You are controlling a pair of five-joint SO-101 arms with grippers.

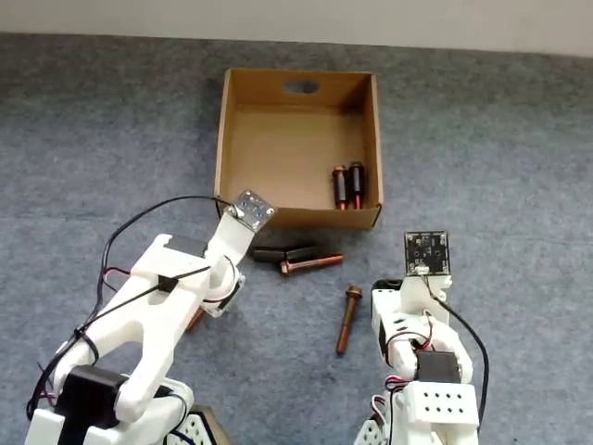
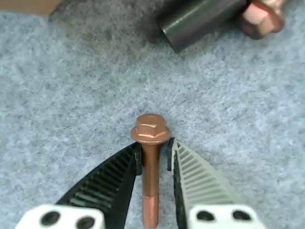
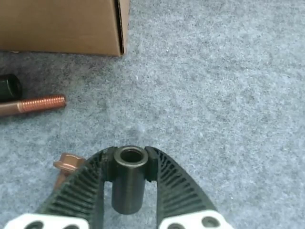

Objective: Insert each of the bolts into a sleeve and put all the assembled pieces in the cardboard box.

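**Bolt in the left jaws, sleeve in the right, two pieces boxed**

In the high view the cardboard box (image 1: 222, 139) sits at 12 o'clock on the grey carpet (image 1: 519, 139), open side up. Two assembled pieces (image 1: 348, 185) lie side by side inside it, tucked into its 4 o'clock corner.

The left arm (image 1: 167, 306) comes in from 7 o'clock, its wrist near the front wall of the box. The left gripper (image 2: 155, 148) is closing around the shank of a copper bolt (image 2: 150, 167). The black and the white finger flank it just behind the flanged hex head, which points away from the wrist.

The right arm (image 1: 422, 352) stands at 5 o'clock. The right gripper (image 3: 129, 155) is clamped on a black sleeve (image 3: 128, 186). The sleeve lies lengthwise between the ribbed fingers, with its open bore facing away from the wrist.

More parts lie on the carpet between the arms. Just outside the box's front wall, at 6 o'clock from it, a second bolt (image 1: 313, 264) lies crosswise with dark sleeve stock (image 1: 283, 252) against it. Whether that is one sleeve or two end to end I cannot tell. A loose bolt (image 1: 348, 320) lies a little nearer the arms, close beside the right arm, with its head toward the box.
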